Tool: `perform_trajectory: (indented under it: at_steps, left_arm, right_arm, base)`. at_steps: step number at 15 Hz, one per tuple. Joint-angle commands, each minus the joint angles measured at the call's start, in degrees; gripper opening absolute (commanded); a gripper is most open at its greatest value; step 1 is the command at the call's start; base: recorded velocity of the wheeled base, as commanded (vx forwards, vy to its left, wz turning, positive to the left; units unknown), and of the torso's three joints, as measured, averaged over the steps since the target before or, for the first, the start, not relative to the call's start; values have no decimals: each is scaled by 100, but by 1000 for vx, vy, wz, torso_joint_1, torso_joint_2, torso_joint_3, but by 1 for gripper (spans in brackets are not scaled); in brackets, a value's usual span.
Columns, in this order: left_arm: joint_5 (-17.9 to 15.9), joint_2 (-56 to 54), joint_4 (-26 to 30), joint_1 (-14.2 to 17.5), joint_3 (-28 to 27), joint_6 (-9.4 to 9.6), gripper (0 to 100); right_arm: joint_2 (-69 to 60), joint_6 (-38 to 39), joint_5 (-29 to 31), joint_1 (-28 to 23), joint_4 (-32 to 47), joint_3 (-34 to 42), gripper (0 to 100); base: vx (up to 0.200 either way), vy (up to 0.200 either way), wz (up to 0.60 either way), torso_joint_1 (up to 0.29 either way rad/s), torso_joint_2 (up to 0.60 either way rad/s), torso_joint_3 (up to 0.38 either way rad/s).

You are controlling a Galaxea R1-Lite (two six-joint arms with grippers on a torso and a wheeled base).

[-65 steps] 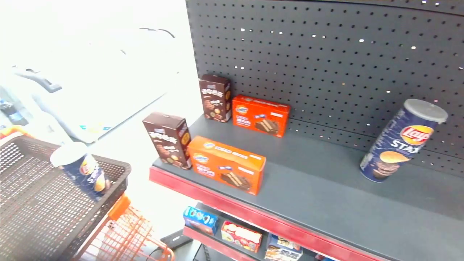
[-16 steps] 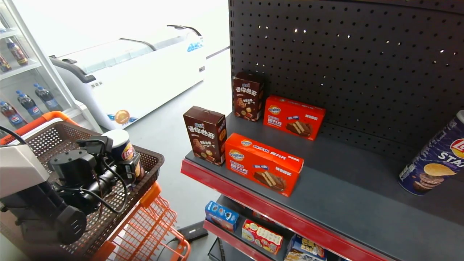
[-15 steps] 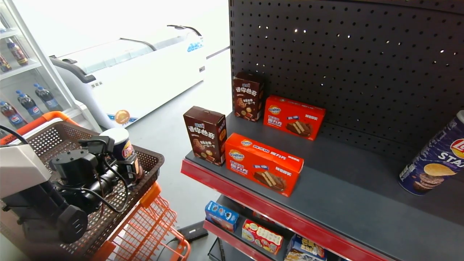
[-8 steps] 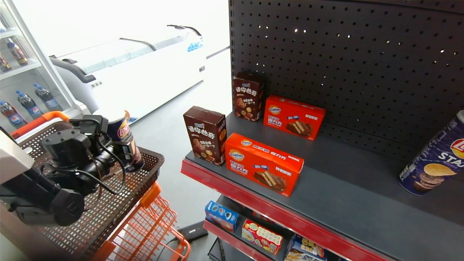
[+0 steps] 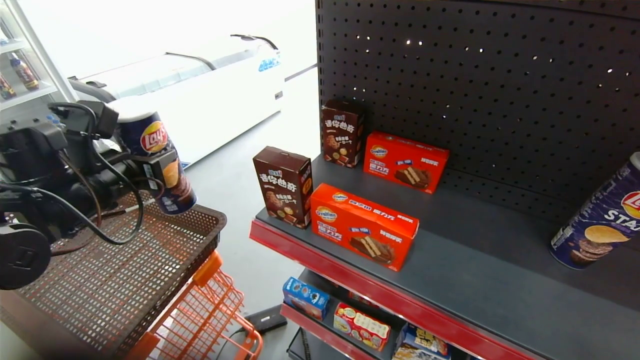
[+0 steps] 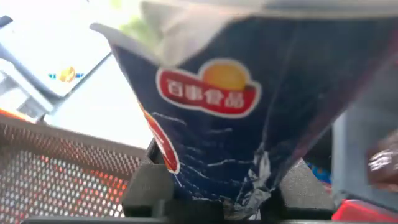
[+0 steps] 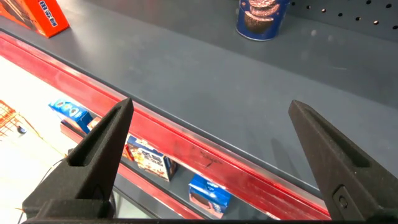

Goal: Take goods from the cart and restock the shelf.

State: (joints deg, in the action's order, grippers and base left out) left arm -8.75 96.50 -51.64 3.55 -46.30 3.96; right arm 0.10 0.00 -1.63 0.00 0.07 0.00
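Chip can is hanging in the air off the shelf's left end, well apart from it, with the left end effector pinching its lower half. Right end effector is hovering, spread wide, above the shelf's red front edge. A second chip can is standing at the shelf's right end.

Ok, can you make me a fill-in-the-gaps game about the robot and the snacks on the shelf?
The left gripper holds a tall blue chip can with a white lid above the brown mesh basket of the ____ wire cart.
On the dark grey metal shelf stand ____ flat orange cardboard boxes.
The right gripper, by the shelf, has its jaws ____.
A second blue chip can sits at the shelf's end on the robot's ____.
Missing words: orange, two, open, right.
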Motion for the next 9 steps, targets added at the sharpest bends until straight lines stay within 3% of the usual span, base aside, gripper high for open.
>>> perform_trajectory:
  at_steps: [1, 3, 5, 7, 9]
  left_arm:
    - [-171, -764, 172, -188, 7, -9, 0]
    - [-188, -993, 602, -302, -63, -9, 0]
    - [-188, -1467, 901, -777, 235, -18, 0]
    - [-197, -1757, 1279, -1260, 332, -168, 0]
    - [-259, -2250, 2026, -1779, 332, -300, 0]
  right_arm:
    - [8, 0, -4, 0, 1, 0, 100]
    - [8, 0, -4, 0, 1, 0, 100]
    - [8, 0, -4, 0, 1, 0, 100]
    - [8, 0, -4, 0, 1, 0, 100]
    - [8, 0, -4, 0, 1, 0, 100]
  base:
    - [0, 0, 0, 0, 0, 0]
    - [0, 0, 0, 0, 0, 0]
    - [0, 0, 0, 0, 0, 0]
    - [0, 0, 0, 0, 0, 0]
    - [0, 0, 0, 0, 0, 0]
